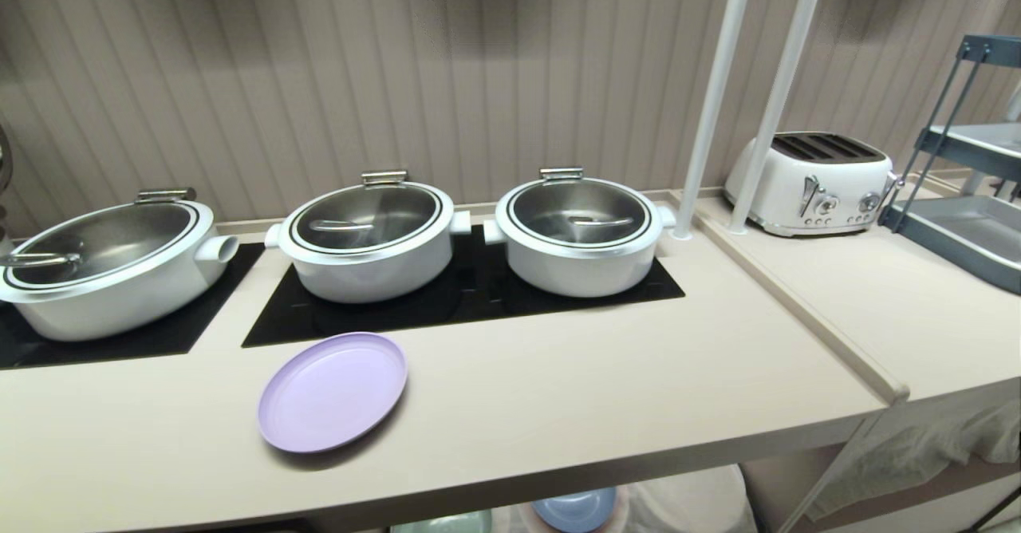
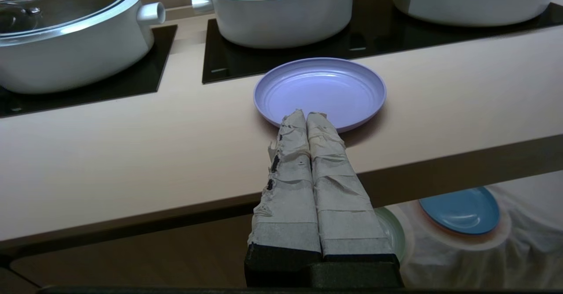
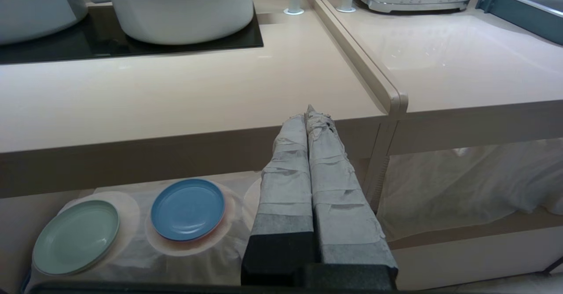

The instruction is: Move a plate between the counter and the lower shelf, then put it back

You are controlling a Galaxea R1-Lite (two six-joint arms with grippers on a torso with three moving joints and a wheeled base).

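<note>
The plate is lying flat on the counter, in the lower left of the head view, in front of the pots. The left tool is pointing at it, pressed shut and holding nothing. The right tool is also shut and empty, low before the counter edge. Judging from this, the plate is back in place, or no move is begun yet.

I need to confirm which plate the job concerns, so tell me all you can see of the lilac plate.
The plate is round, shallow and matte lilac, plastic by its look, with a low raised rim and faint rings inside. It is empty and lies flat, right way up, on the counter, just in front of the black cooktop and near the front edge. Nothing else touches it.
</note>
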